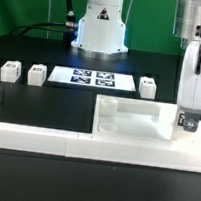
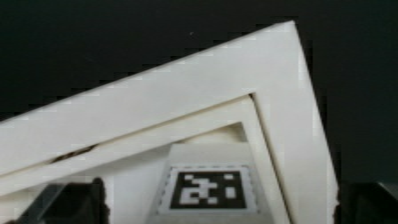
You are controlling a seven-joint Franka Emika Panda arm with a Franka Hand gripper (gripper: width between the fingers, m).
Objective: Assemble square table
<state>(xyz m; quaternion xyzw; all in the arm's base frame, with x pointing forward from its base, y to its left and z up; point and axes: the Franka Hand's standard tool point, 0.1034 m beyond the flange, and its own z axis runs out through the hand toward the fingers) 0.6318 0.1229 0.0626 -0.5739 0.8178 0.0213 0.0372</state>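
The tool (image 1: 188,122) stood with its jaws spread wide and a white leg between them, low over the tabletop (image 1: 137,120) at its end toward the exterior view's right. On lifting away, a finger might have clipped the slab's rim and dragged it off the border wall (image 1: 35,134), leaving the corner holes misplaced for the legs (image 1: 36,75). The tabletop was a white square slab. It lay flat near the table (image 1: 48,103) edge closest to the exterior camera, up against that wall. The wrist view showed one sharp corner and a black-and-white tag (image 2: 212,188). Three legs stood well apart from it along the far side.
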